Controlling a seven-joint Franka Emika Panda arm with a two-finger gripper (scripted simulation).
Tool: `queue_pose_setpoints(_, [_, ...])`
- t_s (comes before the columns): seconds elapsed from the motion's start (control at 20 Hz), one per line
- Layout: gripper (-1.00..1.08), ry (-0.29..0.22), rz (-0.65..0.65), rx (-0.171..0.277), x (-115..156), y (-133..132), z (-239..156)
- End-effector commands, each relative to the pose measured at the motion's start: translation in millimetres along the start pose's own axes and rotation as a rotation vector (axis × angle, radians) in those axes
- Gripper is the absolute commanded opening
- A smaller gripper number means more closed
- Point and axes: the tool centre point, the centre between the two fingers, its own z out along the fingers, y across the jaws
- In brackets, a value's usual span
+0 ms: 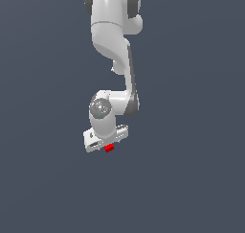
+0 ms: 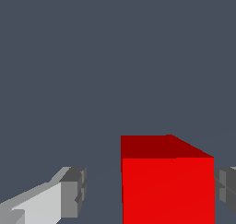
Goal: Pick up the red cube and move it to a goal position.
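The red cube (image 1: 109, 148) shows as a small bright red block just under the white hand of my gripper (image 1: 107, 144) in the exterior view. In the wrist view the red cube (image 2: 168, 186) fills the space between the two grey fingertips of my gripper (image 2: 150, 191). One fingertip (image 2: 73, 191) stands clearly apart from the cube's side, with dark floor showing in the gap. The other fingertip (image 2: 227, 186) sits right beside the opposite face, and I cannot tell if it touches. The jaws are open around the cube.
A plain dark grey-blue floor (image 1: 191, 179) spreads all around. The white arm (image 1: 112, 35) comes down from the top of the exterior view to the hand.
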Motion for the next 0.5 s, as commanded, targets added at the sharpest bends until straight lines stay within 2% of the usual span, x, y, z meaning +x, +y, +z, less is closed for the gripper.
queue_pose_setpoints(0.0, [1.00, 0.001, -0.011, 0.000, 2.1, 1.6, 2.9])
queue_pose_setpoints(0.1, [1.00, 0.001, -0.013, 0.000, 2.3, 2.2, 3.5])
queue_pose_setpoints(0.15, [-1.00, 0.001, -0.013, 0.000, 2.3, 2.2, 3.5])
queue_pose_setpoints(0.45, [-1.00, 0.001, -0.013, 0.000, 2.3, 2.2, 3.5])
